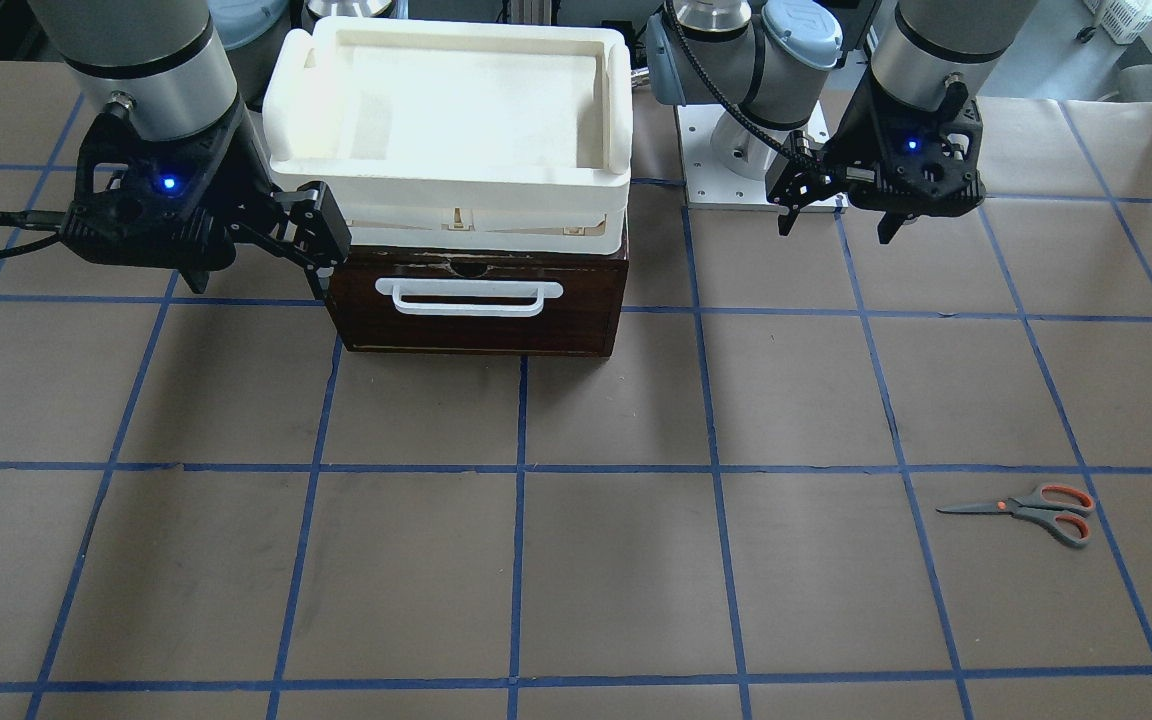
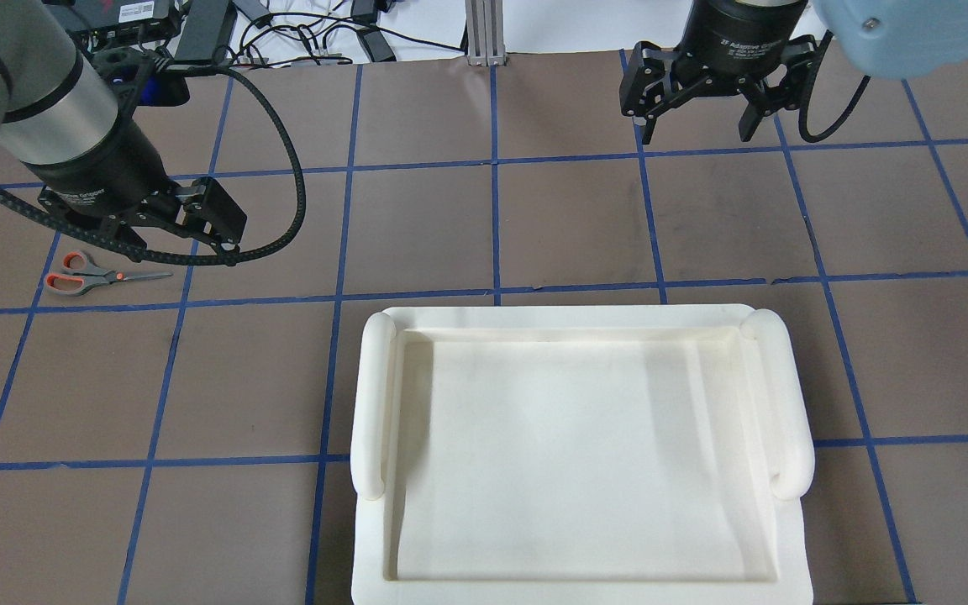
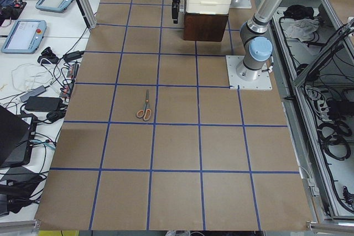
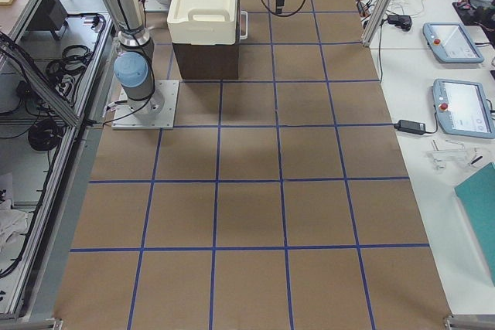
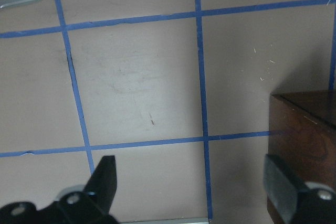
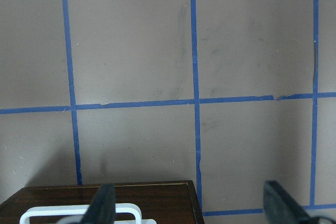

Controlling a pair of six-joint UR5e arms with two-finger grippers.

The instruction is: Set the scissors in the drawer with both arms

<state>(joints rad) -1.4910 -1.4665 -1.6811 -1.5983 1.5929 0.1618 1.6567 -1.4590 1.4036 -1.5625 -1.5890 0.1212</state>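
The scissors [image 1: 1028, 511] lie flat on the brown table, blades towards the middle; they also show in the overhead view [image 2: 91, 274] and the exterior left view [image 3: 145, 106]. The dark-brown drawer [image 1: 476, 300] is shut, its white bar handle [image 1: 469, 296] facing away from the robot. My left gripper [image 1: 836, 232] is open and empty, above the table between drawer and scissors; in the overhead view [image 2: 144, 235] it hovers just beyond the scissors. My right gripper [image 1: 258, 285] is open and empty beside the drawer's other end. The left wrist view shows a blade tip [image 5: 21, 1].
A cream-white plastic tray [image 1: 296, 120] sits on top of the drawer cabinet and hides it in the overhead view [image 2: 375, 395]. Blue tape lines grid the table. The left arm's base plate [image 1: 726, 160] stands behind the left gripper. Cables and tablets lie off the table's far edge.
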